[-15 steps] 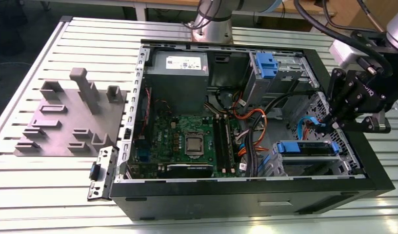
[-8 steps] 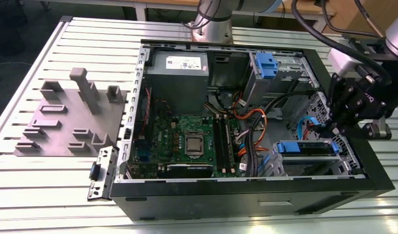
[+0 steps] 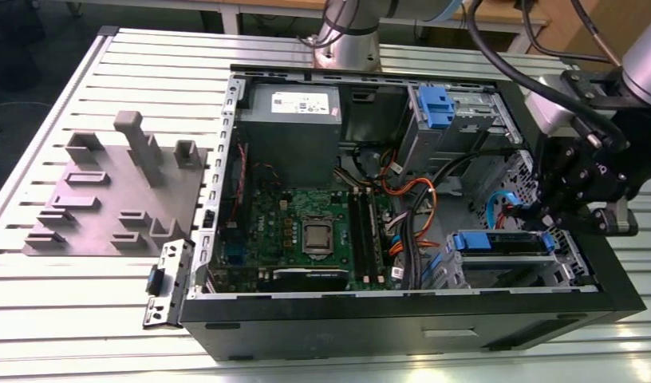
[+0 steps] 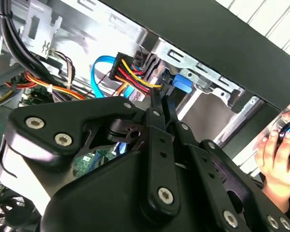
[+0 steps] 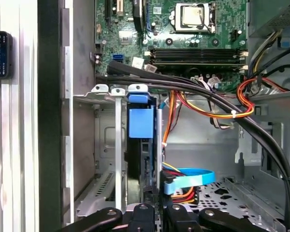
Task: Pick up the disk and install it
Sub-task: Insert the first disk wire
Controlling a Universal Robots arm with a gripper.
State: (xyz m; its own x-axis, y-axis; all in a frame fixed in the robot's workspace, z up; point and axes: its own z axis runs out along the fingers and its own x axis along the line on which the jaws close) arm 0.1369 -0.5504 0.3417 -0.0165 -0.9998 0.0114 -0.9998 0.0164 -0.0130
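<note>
Blue carrier frame marked the disk [image 5: 141, 123], seen edge-on and upright in the drive cage [image 5: 104, 145] at the open computer case's [image 3: 337, 315] front corner on the exterior view's right; also visible in the exterior view [image 3: 499, 241]. One gripper [image 5: 152, 212] sat just at its edge, fingers [image 4: 157, 116] close together around the thin edge, apparently clamped on it. One bare blue bracket [image 3: 436, 108] near the case's far edge. Two hands [image 4: 278, 154] outside.

Light: bright, even, overhead; the slatted table [image 3: 60, 263] looks pale.
Glare: the chassis metal [image 4: 82, 19] blows out white in the second wrist view.
Shadow: deep inside the computer case [image 3: 411, 319].
Focus: the gripper [image 4: 157, 145] looms close and soft.
</note>
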